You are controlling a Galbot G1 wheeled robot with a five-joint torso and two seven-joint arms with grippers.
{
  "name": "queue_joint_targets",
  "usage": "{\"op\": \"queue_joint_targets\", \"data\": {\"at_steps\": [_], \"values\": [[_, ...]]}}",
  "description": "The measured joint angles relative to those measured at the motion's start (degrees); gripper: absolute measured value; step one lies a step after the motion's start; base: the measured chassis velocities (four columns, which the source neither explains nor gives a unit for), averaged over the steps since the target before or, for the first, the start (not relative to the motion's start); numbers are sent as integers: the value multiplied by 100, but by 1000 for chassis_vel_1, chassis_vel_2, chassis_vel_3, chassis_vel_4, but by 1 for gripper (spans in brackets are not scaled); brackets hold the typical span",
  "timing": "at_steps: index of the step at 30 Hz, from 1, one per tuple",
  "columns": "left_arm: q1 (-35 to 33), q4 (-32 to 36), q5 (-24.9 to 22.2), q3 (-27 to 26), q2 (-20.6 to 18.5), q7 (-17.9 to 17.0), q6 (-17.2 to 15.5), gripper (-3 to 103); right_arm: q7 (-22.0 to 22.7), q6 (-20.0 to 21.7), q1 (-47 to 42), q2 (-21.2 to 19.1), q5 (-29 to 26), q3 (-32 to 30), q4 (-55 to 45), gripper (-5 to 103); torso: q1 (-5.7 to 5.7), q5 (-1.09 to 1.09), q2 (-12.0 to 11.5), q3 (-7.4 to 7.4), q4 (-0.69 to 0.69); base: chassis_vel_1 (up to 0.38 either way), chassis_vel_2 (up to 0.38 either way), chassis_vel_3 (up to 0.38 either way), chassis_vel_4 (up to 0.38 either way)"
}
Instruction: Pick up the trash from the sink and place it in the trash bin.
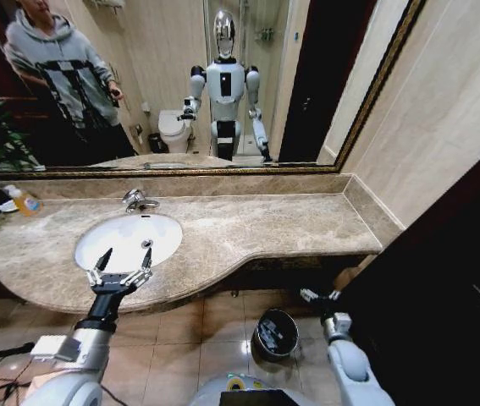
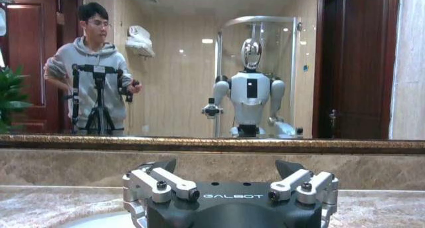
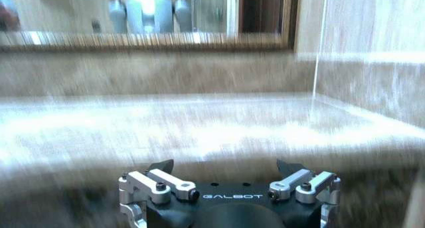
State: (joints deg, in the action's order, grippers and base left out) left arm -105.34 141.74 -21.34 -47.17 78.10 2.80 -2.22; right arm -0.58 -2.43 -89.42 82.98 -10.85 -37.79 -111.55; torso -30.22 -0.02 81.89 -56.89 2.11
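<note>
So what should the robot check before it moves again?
1. Left gripper over the sink: ok, it is at the near rim.
2. Left fingers open: ok, spread and holding nothing.
3. Trash to pick in the basin: cannot tell, the white bowl looks bare.
4. Trash bin in place: ok, on the floor below the counter.
5. Right gripper out of the way: ok, low beside the bin, fingers open.
</note>
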Motion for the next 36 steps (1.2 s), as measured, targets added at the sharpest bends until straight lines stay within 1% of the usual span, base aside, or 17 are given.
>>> {"op": "queue_joint_targets", "data": {"at_steps": [1,4,5,8,10,11,14,16,18,19,20,22,29,36], "values": [[0,0,0,0,0,0,0,100,0,0,0,0,0,0,0,100,0,0,0,0,0,0,0,0,0],[0,0,0,0,0,0,0,100,-69,70,-236,328,21,-41,-714,100,0,1,0,0,0,0,0,0,0],[0,0,0,0,-1,0,0,100,-78,81,-329,372,40,-11,-913,100,0,1,0,0,-1,0,0,0,0],[0,0,0,0,0,0,0,100,-124,83,-463,411,115,53,-1176,100,0,1,0,0,-1,0,0,0,0],[0,0,0,0,0,0,0,100,-204,67,-627,491,315,131,-1528,100,0,2,0,0,-1,0,0,0,0],[0,0,0,0,0,0,0,100,-204,67,-627,491,315,131,-1528,100,0,2,0,0,-1,0,0,0,0],[0,0,0,0,0,0,0,100,-250,68,-834,556,532,284,-1991,100,0,1,0,0,-1,0,0,0,0],[0,0,0,0,0,0,0,100,-257,70,-859,562,585,318,-2045,100,0,1,0,0,-1,0,0,0,0],[0,0,0,0,0,0,0,100,-293,-19,-942,585,1012,488,-2117,100,0,1,0,0,0,0,0,0,0],[0,0,0,0,0,0,0,100,-293,-19,-942,585,1012,488,-2117,100,0,1,0,0,0,0,0,0,0],[0,0,0,0,0,0,0,100,-312,-110,-963,604,1202,569,-2112,100,0,2,0,0,0,0,0,0,0],[0,0,0,0,-1,0,0,100,-321,-160,-982,623,1356,683,-2110,100,0,1,0,0,0,0,0,0,0],[0,0,0,0,-1,0,0,100,-342,-114,-968,565,1361,740,-2148,100,0,1,0,0,0,0,0,0,0],[0,0,0,0,0,0,0,100,-360,-104,-985,514,1215,778,-2066,100,0,2,0,-1,0,0,0,0,0]]}}
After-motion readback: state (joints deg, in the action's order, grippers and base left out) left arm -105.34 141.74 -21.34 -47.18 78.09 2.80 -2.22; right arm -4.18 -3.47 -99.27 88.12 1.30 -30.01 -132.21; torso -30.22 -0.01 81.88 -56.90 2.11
